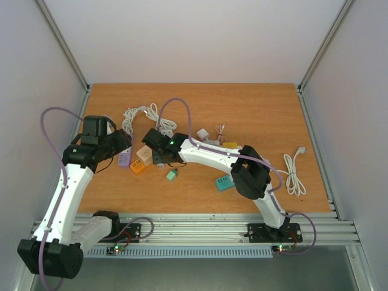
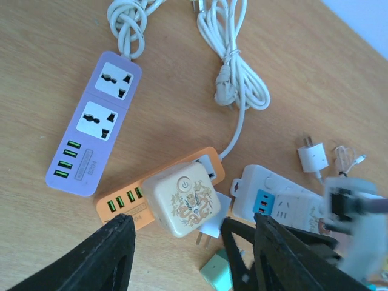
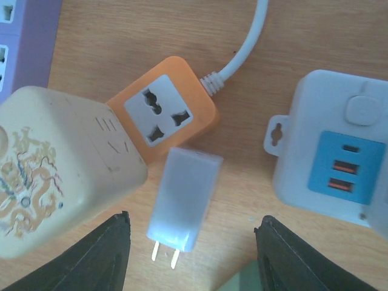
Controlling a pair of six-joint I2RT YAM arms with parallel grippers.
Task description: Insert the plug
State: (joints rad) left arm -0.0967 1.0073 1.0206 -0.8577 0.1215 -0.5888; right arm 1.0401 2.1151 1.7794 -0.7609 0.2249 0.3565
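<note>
Overhead: shows left gripper and right gripper close together at orange strip. Left wrist: shows jaws released, empty, cream adapter at 12 o'clock. Right wrist: shows jaws released either side of white plug, flat at 6 o'clock of free socket.

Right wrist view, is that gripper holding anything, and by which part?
Nothing is held: the right gripper is open, fingers clear of the white charger between them.
</note>
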